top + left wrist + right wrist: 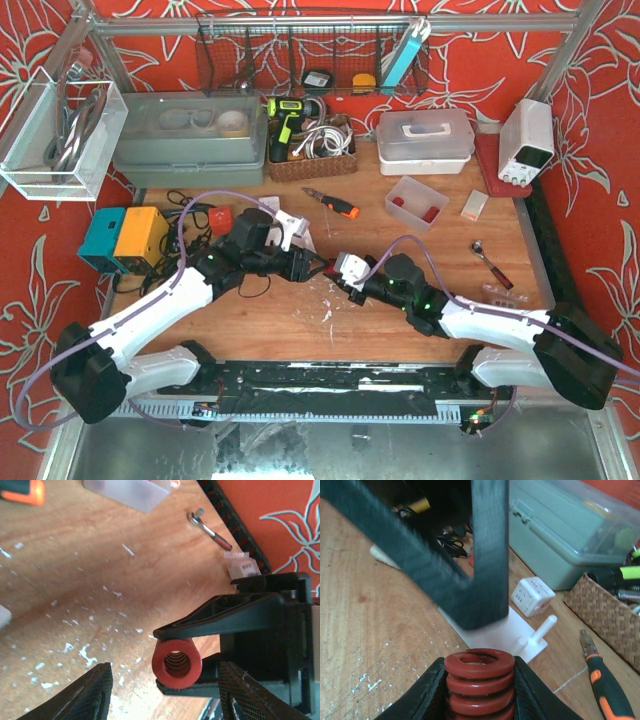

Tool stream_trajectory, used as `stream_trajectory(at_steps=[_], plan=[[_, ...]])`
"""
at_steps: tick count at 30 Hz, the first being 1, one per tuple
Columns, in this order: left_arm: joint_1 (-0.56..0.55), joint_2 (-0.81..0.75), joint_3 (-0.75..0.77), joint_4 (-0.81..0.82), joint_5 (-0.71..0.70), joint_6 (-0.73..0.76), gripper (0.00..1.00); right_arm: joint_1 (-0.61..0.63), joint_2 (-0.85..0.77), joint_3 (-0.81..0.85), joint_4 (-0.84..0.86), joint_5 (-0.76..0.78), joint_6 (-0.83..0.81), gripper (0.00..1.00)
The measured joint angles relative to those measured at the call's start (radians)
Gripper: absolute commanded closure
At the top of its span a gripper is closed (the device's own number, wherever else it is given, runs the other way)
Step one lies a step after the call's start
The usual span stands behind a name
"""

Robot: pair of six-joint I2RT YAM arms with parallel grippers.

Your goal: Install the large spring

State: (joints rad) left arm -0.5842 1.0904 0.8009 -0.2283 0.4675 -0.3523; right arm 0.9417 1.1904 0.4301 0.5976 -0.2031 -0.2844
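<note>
Two sets of fingers meet over the middle of the wooden surface [450, 250]. The right fingers [343, 280] are clenched on the red spring [479, 672], its open end turned toward the left fingers [312, 268], which are part open on either side of it. Beyond lies a white plate [495, 630] with a peg [542, 627] standing on it, then a white cube [532, 596], a grey box [560, 535] and a wicker basket [610, 615].

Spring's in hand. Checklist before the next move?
1. Red spring clamped in right gripper: ok.
2. Spring bore unblocked: ok.
3. White peg unobstructed: ok.
4. Spring lined up over peg: not ok, peg sits ahead and to the right.
5. Left gripper jaws open, off the spring: ok.
6. Peg's base plate secured: cannot tell.
</note>
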Motion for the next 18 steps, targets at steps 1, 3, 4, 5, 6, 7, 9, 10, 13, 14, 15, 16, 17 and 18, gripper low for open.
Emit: stream_trajectory(at_steps=[1, 3, 4, 5, 6, 7, 9, 10, 13, 14, 15, 16, 17, 18], plan=[[-0.005, 0.008, 0.0, -0.006, 0.011, 0.005, 0.36, 0.009, 0.0, 0.0, 0.008, 0.0, -0.011, 0.91], [-0.016, 0.027, 0.0, -0.017, 0.035, 0.012, 0.35, 0.026, 0.0, 0.0, 0.018, 0.002, -0.032, 0.92], [-0.02, 0.035, 0.0, -0.021, 0.044, 0.015, 0.35, 0.031, 0.0, 0.0, 0.019, 0.003, -0.041, 0.92], [-0.026, 0.042, 0.0, -0.024, 0.054, 0.016, 0.35, 0.035, 0.0, 0.0, 0.021, 0.005, -0.048, 0.92], [-0.031, 0.046, 0.0, -0.026, 0.062, 0.016, 0.35, 0.036, 0.0, 0.0, 0.022, 0.007, -0.053, 0.92], [-0.034, 0.047, 0.0, -0.026, 0.071, 0.017, 0.35, 0.037, 0.0, 0.0, 0.023, 0.009, -0.06, 0.92], [-0.04, 0.047, 0.0, -0.025, 0.084, 0.017, 0.37, 0.04, 0.0, 0.0, 0.024, 0.014, -0.069, 0.91], [-0.04, 0.047, 0.0, -0.025, 0.088, 0.017, 0.38, 0.041, 0.0, 0.0, 0.024, 0.019, -0.072, 0.91], [-0.042, 0.048, 0.0, -0.025, 0.092, 0.016, 0.41, 0.042, 0.0, 0.0, 0.024, 0.02, -0.079, 0.92], [-0.042, 0.051, 0.0, -0.025, 0.093, 0.015, 0.42, 0.043, 0.0, 0.0, 0.024, 0.021, -0.081, 0.92], [-0.042, 0.054, 0.0, -0.025, 0.094, 0.014, 0.42, 0.043, 0.0, 0.0, 0.024, 0.023, -0.084, 0.92], [-0.043, 0.059, 0.002, -0.025, 0.095, 0.014, 0.42, 0.045, 0.0, 0.0, 0.024, 0.024, -0.086, 0.92], [-0.044, 0.064, 0.002, -0.024, 0.096, 0.013, 0.43, 0.046, 0.0, 0.0, 0.023, 0.025, -0.089, 0.92], [-0.045, 0.069, 0.003, -0.024, 0.097, 0.014, 0.44, 0.047, 0.0, 0.0, 0.022, 0.026, -0.091, 0.92]])
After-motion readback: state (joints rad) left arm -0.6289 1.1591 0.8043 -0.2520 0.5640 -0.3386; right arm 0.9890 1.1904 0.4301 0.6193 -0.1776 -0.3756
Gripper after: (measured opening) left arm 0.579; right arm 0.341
